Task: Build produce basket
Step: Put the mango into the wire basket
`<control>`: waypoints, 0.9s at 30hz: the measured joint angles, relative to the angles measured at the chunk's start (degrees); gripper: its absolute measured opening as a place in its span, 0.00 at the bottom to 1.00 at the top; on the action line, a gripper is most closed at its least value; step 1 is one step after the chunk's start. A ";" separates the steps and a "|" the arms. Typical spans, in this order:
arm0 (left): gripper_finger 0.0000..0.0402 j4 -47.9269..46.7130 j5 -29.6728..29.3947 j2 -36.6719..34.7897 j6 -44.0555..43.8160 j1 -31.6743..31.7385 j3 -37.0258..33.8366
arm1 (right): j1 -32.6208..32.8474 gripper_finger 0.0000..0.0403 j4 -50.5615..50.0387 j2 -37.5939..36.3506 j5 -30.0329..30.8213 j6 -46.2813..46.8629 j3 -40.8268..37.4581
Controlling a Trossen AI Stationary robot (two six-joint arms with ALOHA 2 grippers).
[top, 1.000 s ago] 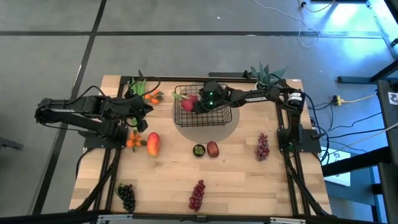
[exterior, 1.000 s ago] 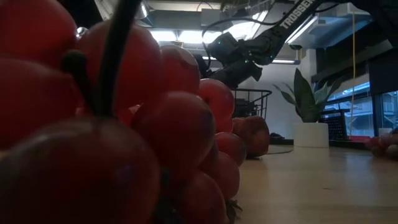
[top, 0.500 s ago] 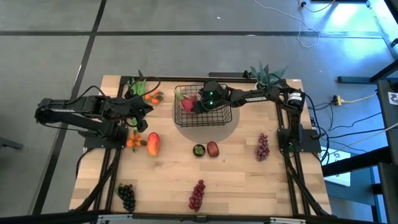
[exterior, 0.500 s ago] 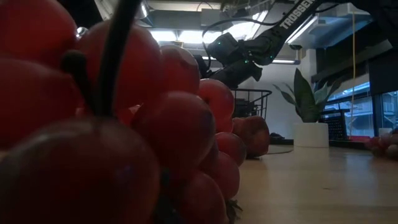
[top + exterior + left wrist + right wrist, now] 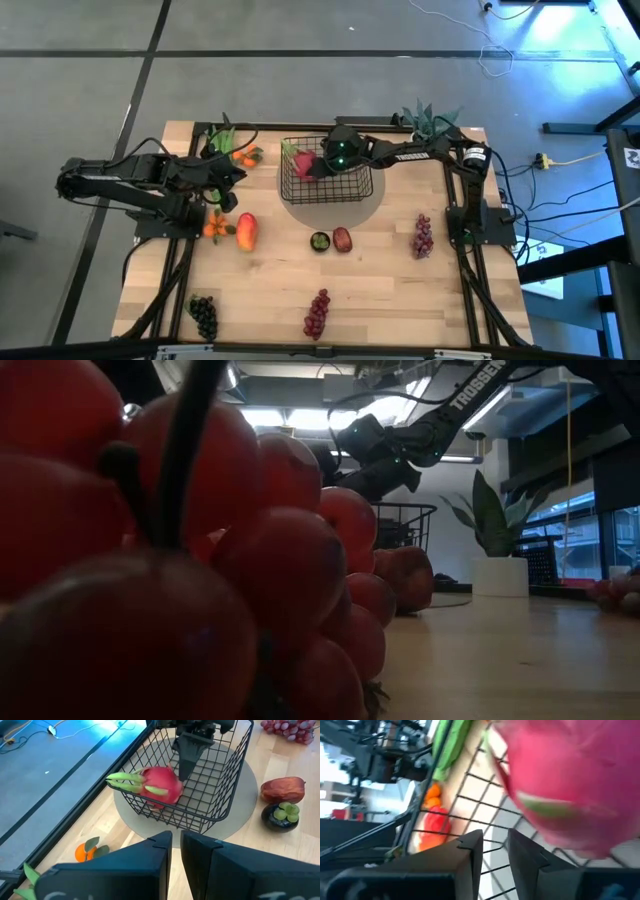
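The black wire basket [image 5: 327, 172] stands on a round grey mat [image 5: 330, 208] at the table's far middle. A pink dragon fruit [image 5: 302, 162] with green tips lies on the basket floor [image 5: 200, 780] at its left side. My right gripper [image 5: 185, 769] reaches down into the basket just right of the fruit; in its wrist view the fingers [image 5: 470, 845] stand a little apart with only mesh between them, and the fruit [image 5: 560, 775] lies just ahead. My left gripper [image 5: 176, 845] waits shut at the far left [image 5: 234, 182], holding nothing.
On the table lie a mango [image 5: 246, 232], oranges [image 5: 216, 227] [image 5: 243, 156], a green stalk [image 5: 222, 135], a green fruit [image 5: 319, 240], a red fruit [image 5: 342, 239], red grapes [image 5: 423, 236] [image 5: 318, 312] and dark grapes [image 5: 203, 316]. A potted plant [image 5: 430, 120] stands far right.
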 joint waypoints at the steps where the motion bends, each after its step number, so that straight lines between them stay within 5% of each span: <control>1: 0.07 -0.04 -0.01 0.01 -0.02 0.00 0.00 | 0.00 0.20 0.18 -0.17 -0.33 0.44 0.00; 11: 0.07 -0.17 -0.02 0.02 -0.14 0.00 0.00 | 0.00 0.20 0.23 -6.38 6.76 -4.70 -0.04; 27: 0.07 -0.11 0.48 0.00 -6.12 -0.03 0.00 | 2.40 0.20 -6.00 -21.46 8.46 -37.66 -0.04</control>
